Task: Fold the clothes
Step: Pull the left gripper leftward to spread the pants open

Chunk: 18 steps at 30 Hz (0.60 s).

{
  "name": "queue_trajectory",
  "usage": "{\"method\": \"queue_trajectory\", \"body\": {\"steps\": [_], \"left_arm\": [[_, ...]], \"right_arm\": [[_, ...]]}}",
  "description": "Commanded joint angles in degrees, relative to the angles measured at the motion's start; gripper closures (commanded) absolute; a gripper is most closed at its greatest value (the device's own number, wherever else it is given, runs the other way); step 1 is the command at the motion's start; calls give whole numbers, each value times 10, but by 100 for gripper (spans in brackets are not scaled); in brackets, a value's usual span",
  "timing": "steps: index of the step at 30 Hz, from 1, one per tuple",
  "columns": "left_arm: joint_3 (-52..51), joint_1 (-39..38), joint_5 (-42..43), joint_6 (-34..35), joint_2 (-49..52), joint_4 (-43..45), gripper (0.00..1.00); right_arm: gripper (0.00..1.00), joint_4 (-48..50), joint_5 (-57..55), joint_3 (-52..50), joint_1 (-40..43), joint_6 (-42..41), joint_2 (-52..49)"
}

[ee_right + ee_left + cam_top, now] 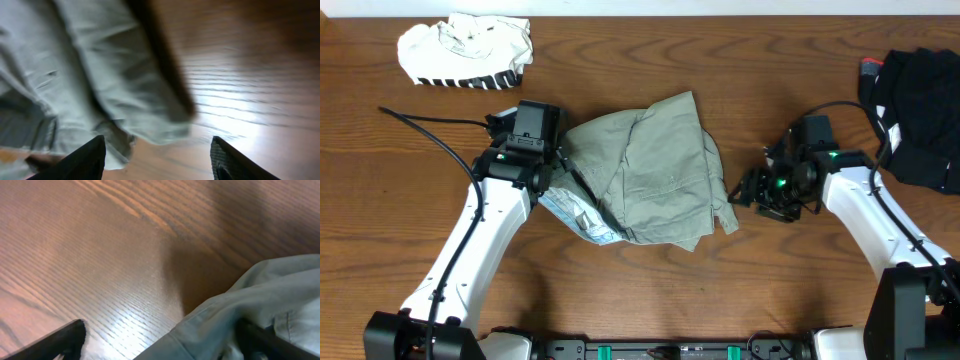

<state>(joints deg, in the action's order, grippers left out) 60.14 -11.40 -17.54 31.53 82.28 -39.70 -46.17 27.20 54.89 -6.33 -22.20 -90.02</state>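
Your left gripper (160,332) stood wide open at the left edge of the shorts (650,170), holding nothing. Your right gripper (157,150) was open too, beside the right hem. The shorts lay crumpled mid-counter (650,300), probably so that each arm could take one edge.

The bench (620,300) is brown wood with plain grain, smooth, and with a soft sheen that throws back glare. The shorts (655,165) are matt khaki woven cloth, creased, with stitched seams. The far-left top (465,50) is soft white cloth with black stripes. The far-right garment (925,110) is matt black cloth. The left arm (480,250) has a smooth white shell, and the left tool (162,337) looks matt black.
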Motion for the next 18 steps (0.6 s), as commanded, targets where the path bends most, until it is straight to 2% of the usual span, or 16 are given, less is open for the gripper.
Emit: {"method": "queue_trajectory", "body": {"steps": [1, 5, 7, 12, 18], "left_arm": [[11, 1, -10, 0, -12, -4, 2], [11, 1, -10, 12, -42, -4, 2], [11, 3, -10, 19, -62, -4, 2], [11, 20, -10, 19, -117, -16, 2], [11, 59, -10, 19, -137, -51, 2]], "right_arm": [[34, 11, 63, -4, -31, 24, 10], [34, 33, 69, -4, -76, 23, 10], [31, 44, 63, -4, -103, 9, 10], [27, 49, -49, -4, -162, -75, 9], [27, 72, -64, -4, -187, -91, 9]]}}
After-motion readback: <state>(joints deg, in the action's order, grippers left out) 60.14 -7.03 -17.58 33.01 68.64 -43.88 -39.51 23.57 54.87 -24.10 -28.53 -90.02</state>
